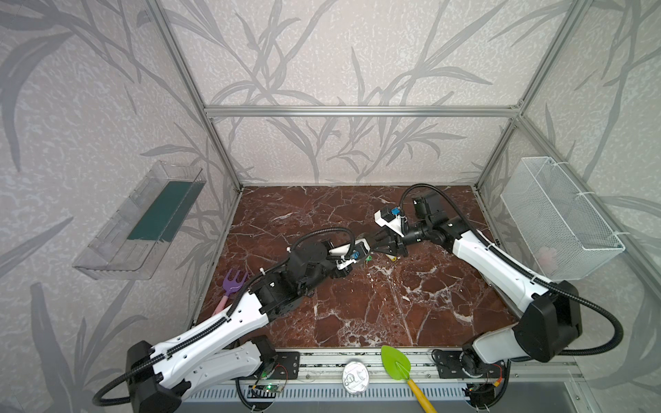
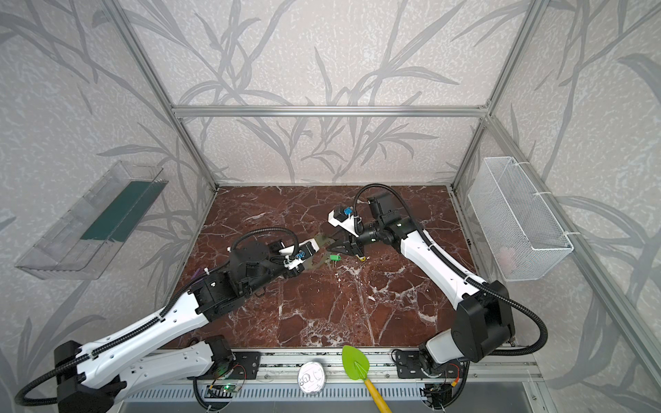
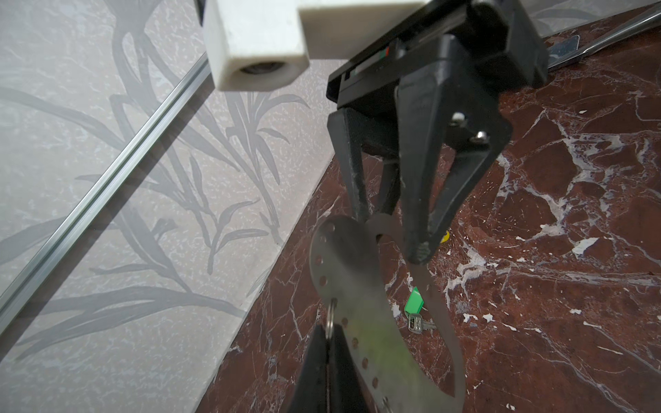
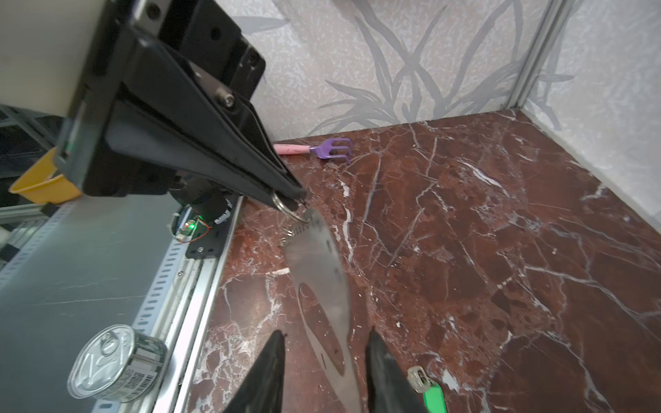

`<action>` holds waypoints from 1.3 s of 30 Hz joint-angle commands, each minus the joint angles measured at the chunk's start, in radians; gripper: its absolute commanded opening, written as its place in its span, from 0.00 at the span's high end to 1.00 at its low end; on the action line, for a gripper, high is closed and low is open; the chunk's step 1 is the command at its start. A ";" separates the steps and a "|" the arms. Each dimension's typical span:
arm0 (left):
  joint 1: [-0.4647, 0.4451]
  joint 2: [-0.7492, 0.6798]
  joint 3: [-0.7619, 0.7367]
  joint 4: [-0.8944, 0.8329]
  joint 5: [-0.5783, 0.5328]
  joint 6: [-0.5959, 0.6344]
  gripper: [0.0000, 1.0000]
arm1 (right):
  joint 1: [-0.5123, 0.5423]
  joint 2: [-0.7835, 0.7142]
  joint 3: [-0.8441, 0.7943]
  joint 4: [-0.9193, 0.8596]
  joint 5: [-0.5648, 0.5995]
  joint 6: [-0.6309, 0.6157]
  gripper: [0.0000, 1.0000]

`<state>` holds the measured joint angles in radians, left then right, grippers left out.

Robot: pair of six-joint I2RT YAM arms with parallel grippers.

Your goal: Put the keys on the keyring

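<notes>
Keyring (image 4: 318,271) held off the table, threading seemingly not begun.
Your left gripper (image 3: 329,332) is clamped on a wire ring (image 4: 282,203) through one rim hole; your right gripper (image 4: 323,336) straddles it, jaws apart, gripping nothing. Green-tagged key (image 3: 415,304) and yellow-tagged key (image 1: 392,258) lie on the table (image 1: 357,304), both left to hang.

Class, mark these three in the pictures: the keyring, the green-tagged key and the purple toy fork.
keyring (image 4: 312,261): right wrist view, on its flat grey face.
green-tagged key (image 3: 414,301): left wrist view, on the green tag.
purple toy fork (image 1: 231,284): in a top view, on its purple head.
</notes>
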<state>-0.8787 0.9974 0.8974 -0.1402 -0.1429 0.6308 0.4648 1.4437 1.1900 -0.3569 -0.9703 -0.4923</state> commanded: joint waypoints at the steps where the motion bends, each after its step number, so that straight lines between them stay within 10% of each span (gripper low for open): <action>1: 0.000 0.025 0.101 -0.113 -0.040 -0.025 1.00 | 0.004 -0.107 -0.082 0.230 0.114 0.114 0.56; 11: 0.000 0.156 0.347 -0.454 -0.072 -0.161 1.00 | 0.030 -0.300 -0.332 0.579 0.234 0.271 0.48; 17: -0.002 0.269 0.478 -0.643 -0.071 -0.230 1.00 | 0.090 -0.317 -0.376 0.684 0.229 0.275 0.59; 39: -0.008 0.194 0.406 -0.568 0.199 -0.163 1.00 | 0.121 -0.195 -0.350 0.774 -0.013 0.313 0.75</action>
<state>-0.8825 1.1896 1.3003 -0.7216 0.0132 0.4461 0.5739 1.2350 0.8177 0.3920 -0.9451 -0.1902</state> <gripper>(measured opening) 0.049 0.251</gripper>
